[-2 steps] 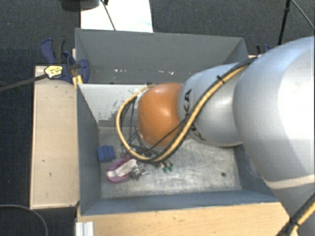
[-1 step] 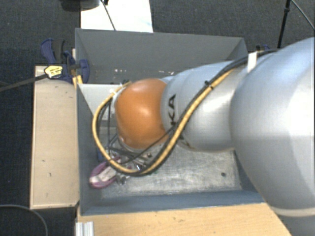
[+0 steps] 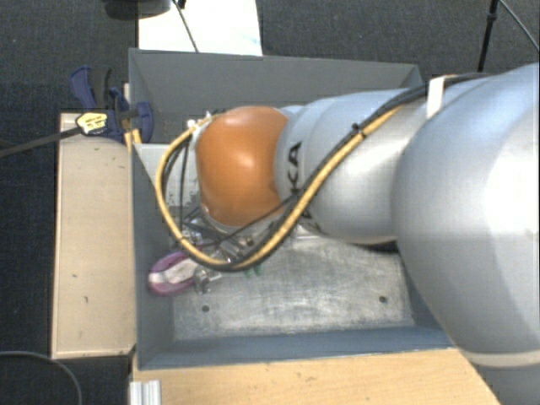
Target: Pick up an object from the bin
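Pink object; arm overhangs bin.

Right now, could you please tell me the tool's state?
The tool: cannot be told, open or closed. It is low at the left of the bin, beside a pink-purple object.

The arm stretches leftward, gripper down beneath its orange cover.

Black letters "KA" on grey arm, rest hidden.
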`<action>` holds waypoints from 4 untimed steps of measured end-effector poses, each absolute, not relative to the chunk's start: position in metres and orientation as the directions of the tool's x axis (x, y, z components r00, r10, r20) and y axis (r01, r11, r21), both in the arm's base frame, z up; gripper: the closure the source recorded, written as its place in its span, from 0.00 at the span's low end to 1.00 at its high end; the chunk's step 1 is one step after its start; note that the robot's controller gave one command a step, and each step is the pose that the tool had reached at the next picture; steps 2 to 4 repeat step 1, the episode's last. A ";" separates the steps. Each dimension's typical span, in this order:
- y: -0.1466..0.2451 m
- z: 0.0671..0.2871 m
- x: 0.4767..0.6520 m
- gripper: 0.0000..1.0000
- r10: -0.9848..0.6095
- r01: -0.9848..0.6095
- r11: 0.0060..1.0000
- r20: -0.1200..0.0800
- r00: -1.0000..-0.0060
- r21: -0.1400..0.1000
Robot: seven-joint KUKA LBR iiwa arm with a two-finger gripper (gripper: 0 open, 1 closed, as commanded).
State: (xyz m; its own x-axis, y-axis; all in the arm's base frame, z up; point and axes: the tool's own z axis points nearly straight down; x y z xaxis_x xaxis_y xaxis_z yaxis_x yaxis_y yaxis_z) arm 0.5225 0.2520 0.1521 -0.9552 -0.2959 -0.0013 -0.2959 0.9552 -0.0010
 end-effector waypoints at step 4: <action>0.235 0.250 0.509 1.00 -0.413 -0.413 0.911 -0.009 -0.911 0.000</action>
